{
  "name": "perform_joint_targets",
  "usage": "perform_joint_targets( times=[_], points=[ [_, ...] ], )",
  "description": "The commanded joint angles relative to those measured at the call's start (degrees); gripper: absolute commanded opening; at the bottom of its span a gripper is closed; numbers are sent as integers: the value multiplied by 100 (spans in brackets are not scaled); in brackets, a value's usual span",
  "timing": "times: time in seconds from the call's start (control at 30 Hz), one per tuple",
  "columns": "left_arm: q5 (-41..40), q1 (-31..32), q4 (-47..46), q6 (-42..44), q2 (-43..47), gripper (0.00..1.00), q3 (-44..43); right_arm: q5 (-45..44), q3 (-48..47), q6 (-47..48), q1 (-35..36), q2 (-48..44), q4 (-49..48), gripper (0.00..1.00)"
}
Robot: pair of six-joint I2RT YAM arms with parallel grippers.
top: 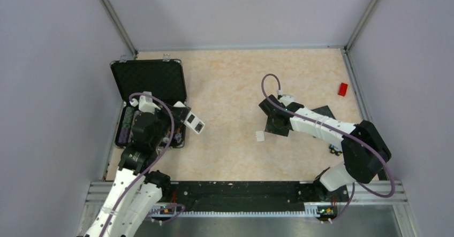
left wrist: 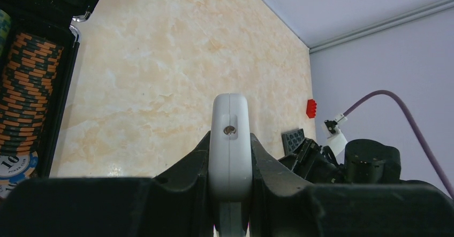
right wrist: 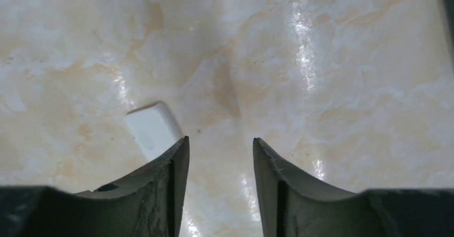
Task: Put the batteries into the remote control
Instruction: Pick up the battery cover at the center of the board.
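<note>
Left gripper [left wrist: 230, 147] clamped tight on the remote control [left wrist: 230, 114], fingers pressing on both flat sides. Wrist view sees it edge-on: narrow white end pointing out from the jaws, small round hole in that end. From the top the remote [top: 195, 123] sticks out to the right of the open black case [top: 147, 79], above the table [top: 230, 82], off the surface. Case sits at the left wall, lid up, stacked orange-and-dark poker chips [left wrist: 24, 98] in its tray. Right gripper [right wrist: 219, 140] spread apart, nothing between the fingers, pointing down at bare tabletop near table centre. Small white cover piece [right wrist: 152, 127] lies flat on the table just beside its left finger; can't tell if they touch. Red block [top: 342, 89] sits by the right wall, well apart from both arms. Dark flat gridded piece [left wrist: 293, 139] lies under the right arm. Can't make out the batteries in any view.
</note>
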State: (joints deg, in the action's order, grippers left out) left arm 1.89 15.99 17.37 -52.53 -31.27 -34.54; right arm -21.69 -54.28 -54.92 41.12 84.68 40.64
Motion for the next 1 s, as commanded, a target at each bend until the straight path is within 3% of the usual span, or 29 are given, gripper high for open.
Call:
perform_joint_targets(
  times=[0.0,0.07,0.13,0.47,0.7,0.83,0.9,0.97],
  points=[
    [96,-17,-534,81,7,0,48,271,161,1367,-218,88,-218,38],
    [124,-17,-570,85,-17,0,46,456,112,1438,-219,276,-234,27],
    [128,-19,-592,85,-39,0,39,630,64,1502,-206,429,-318,23],
    [121,-17,-708,76,-66,0,92,1184,-434,1697,185,1099,-396,21],
    [102,-17,-838,42,-121,0,136,1133,-564,1838,282,1015,-523,23],
    [94,-25,-863,58,-152,0,129,1121,-533,2087,283,665,-273,30],
    [84,-17,-871,66,-182,0,124,1304,-443,2534,282,487,-349,44],
    [92,-21,-911,71,-232,0,116,1575,-366,3176,282,468,-514,66]
  ],
)
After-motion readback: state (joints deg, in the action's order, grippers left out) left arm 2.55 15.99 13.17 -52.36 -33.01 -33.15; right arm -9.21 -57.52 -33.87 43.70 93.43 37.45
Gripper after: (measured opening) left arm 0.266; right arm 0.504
